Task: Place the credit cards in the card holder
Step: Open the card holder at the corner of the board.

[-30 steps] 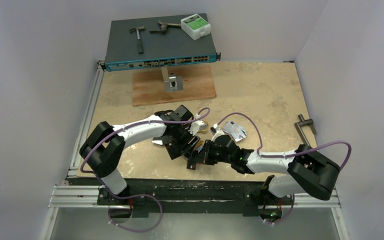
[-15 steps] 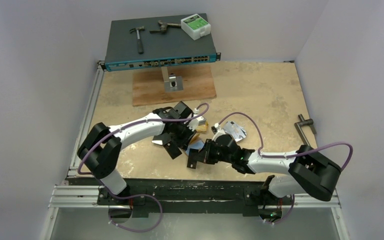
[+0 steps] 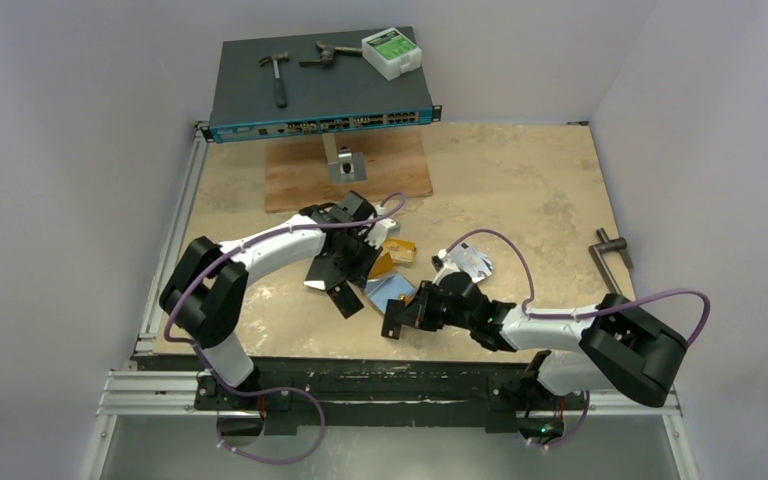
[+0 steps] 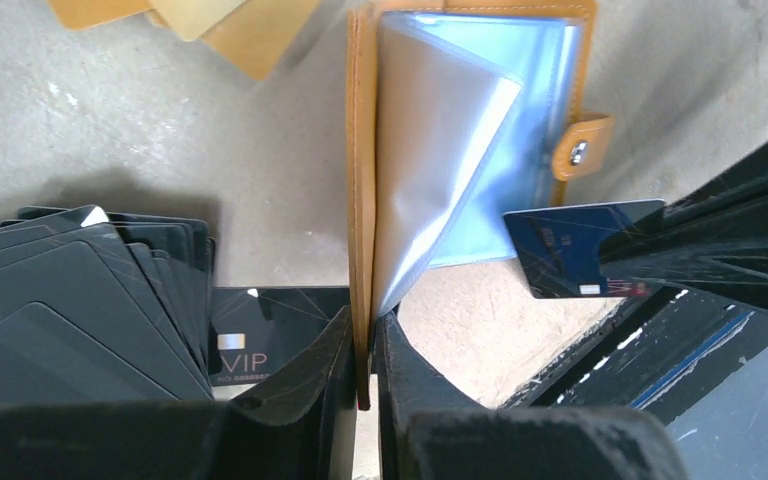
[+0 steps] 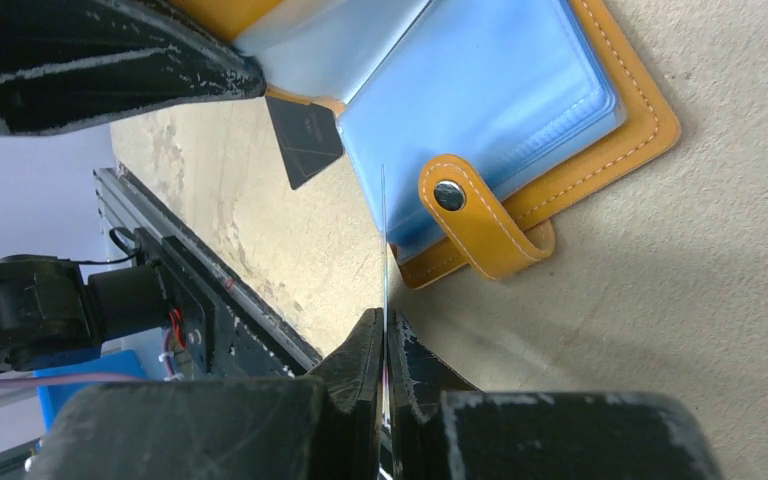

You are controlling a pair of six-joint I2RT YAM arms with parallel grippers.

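While the card holder [image 4: 360, 150] lies open on the bench [image 4: 110, 120], we attempt insertion.
Left jaws pinch its cover upright; right jaws pinch a dark credit card [image 4: 570, 250] beside the clear sleeves [image 4: 440, 130]; next its edge should find a pocket mouth.
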